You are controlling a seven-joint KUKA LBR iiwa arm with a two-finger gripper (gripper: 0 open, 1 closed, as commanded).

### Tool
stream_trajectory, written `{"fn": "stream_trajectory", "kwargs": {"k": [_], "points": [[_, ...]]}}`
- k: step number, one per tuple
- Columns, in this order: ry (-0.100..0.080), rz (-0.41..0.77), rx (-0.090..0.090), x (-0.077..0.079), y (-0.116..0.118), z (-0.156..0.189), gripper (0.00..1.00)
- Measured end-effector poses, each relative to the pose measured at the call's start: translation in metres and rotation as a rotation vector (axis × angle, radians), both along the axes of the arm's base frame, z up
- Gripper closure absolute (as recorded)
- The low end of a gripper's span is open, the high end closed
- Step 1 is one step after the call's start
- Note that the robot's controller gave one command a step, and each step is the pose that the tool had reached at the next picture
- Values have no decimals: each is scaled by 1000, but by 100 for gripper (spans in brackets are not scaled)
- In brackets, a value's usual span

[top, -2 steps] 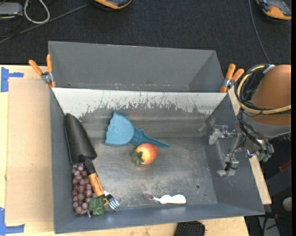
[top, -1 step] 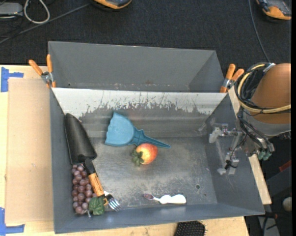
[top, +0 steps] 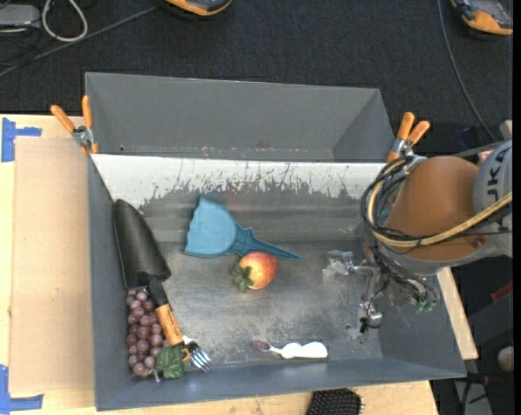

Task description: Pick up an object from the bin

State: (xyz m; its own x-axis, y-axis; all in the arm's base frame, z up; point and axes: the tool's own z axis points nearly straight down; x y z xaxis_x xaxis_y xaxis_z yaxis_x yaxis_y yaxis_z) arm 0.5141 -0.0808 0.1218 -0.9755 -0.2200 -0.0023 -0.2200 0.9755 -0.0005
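Camera view, speaker A: How many loose things lie in the bin (top: 243, 137), and where?

B: Six, one of each kind. One blue funnel (top: 212, 230) lies left of centre near the far wall, its spout pointing right. One apple (top: 258, 271), red and yellow with a green stalk end, lies at the centre, touching the spout from below. One black scoop (top: 137, 245) lies along the left wall. One metal fork with an orange handle lies at its near end. One bunch of purple grapes (top: 141, 331) fills the near left corner, just beside that handle, with a single green leaf (top: 169, 361) at its lower end. One white spoon (top: 301, 350) lies flat by the near wall, right of centre.

A: And the gripper (top: 364, 296)?

B: One gripper, below the orange cover (top: 433, 201) and looped cables, hangs low at the right side of the bin, close to the right wall, over grey floor.

A: Spread or pressed together?

B: That cannot be told; cables and metal parts crowd its tip. No thing is seen in its grasp.

A: Which thing is nearest?

B: The spoon, near its lower left but apart from it. The apple and funnel lie farther left; the scoop and grapes are well apart.
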Motion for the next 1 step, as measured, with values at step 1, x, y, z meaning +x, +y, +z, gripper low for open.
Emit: {"fn": "stream_trajectory", "kwargs": {"k": [1], "points": [[4, -13, 1, -23, 14, 6, 0]]}}
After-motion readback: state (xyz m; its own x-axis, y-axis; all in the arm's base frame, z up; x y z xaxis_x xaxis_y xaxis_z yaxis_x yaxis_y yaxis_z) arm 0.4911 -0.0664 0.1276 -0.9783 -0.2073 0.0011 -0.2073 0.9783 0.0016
